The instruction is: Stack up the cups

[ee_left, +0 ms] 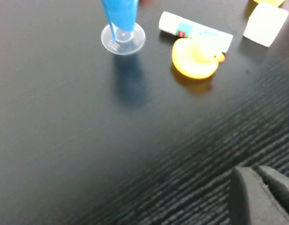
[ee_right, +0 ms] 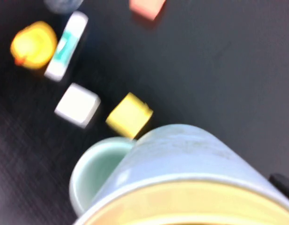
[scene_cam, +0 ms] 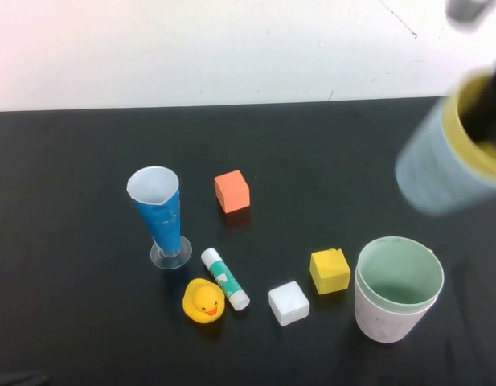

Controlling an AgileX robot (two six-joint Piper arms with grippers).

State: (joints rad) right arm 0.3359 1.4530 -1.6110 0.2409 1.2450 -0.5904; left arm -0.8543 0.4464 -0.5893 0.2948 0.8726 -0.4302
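My right gripper [scene_cam: 487,108] is raised at the far right and shut on the rim of a light blue cup [scene_cam: 432,173] with a yellow cup [scene_cam: 471,133] nested inside it, both tilted in the air. In the right wrist view the light blue cup [ee_right: 181,150] and yellow cup [ee_right: 181,201] fill the foreground, with one dark finger [ee_right: 281,182] outside the wall. A pale green cup [scene_cam: 399,273] sits nested in a pink-white cup [scene_cam: 383,318] at the front right; the green cup [ee_right: 95,173] lies just below the held pair. My left gripper [ee_left: 262,183] is shut and empty, low over the table at the front left.
A tall blue cone glass [scene_cam: 161,213] on a clear base stands left of centre. Around it lie an orange cube [scene_cam: 231,191], a glue stick [scene_cam: 225,278], a yellow duck [scene_cam: 203,301], a white cube [scene_cam: 288,303] and a yellow cube [scene_cam: 329,270] beside the nested cups.
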